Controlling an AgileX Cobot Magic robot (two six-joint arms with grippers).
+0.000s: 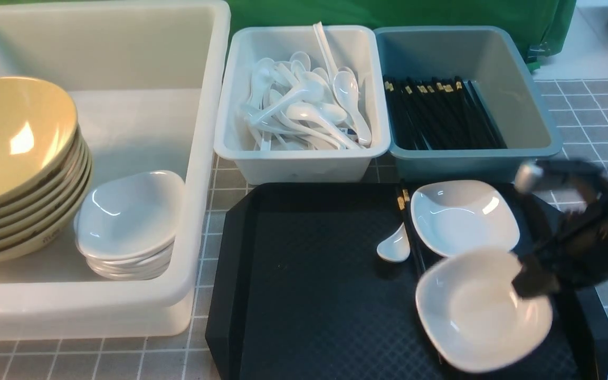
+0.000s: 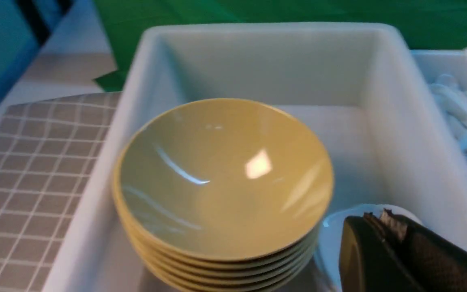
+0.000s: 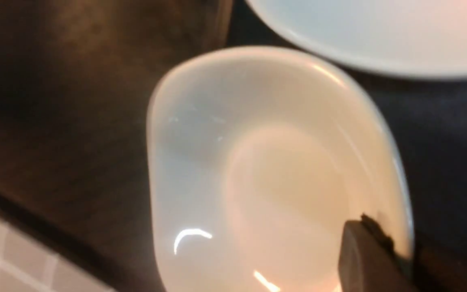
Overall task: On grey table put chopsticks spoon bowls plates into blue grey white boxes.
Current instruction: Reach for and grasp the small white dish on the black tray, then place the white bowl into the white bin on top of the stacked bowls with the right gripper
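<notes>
Bowls (image 1: 13,132) are found already stacked, leaning, at the left end of the white box (image 1: 98,47); none is seen outside it, so that part is judged done. The left gripper (image 2: 379,219) is held up in front of this box, its fingers pressed together on nothing.

Plates are only partly sorted. A stack of plates (image 1: 124,216) is nested in the white box next to the bowls, while two are left on the black tray (image 1: 309,274). The far plate (image 1: 462,216) lies flat and is not touched. The near plate (image 1: 473,311) is pinched at its right rim by the right gripper (image 1: 533,282), with one finger (image 3: 363,259) laid inside the rim. Whether it has been lifted cannot be told through the blur.

Chopsticks are mostly laid in the blue-grey box (image 1: 525,105). One loose pair (image 1: 403,203) is left on the tray, just left of the two plates. Its long axis runs away from the robot, slightly slanted, with the gold-banded thick ends toward the boxes and the thin ends hidden by the near plate.

Spoons are heaped in the pale grey box (image 1: 304,166). A single spoon (image 1: 395,247) is left on the tray, just left of the loose pair, its scoop nearer the robot and its handle pointed away and rightward.
</notes>
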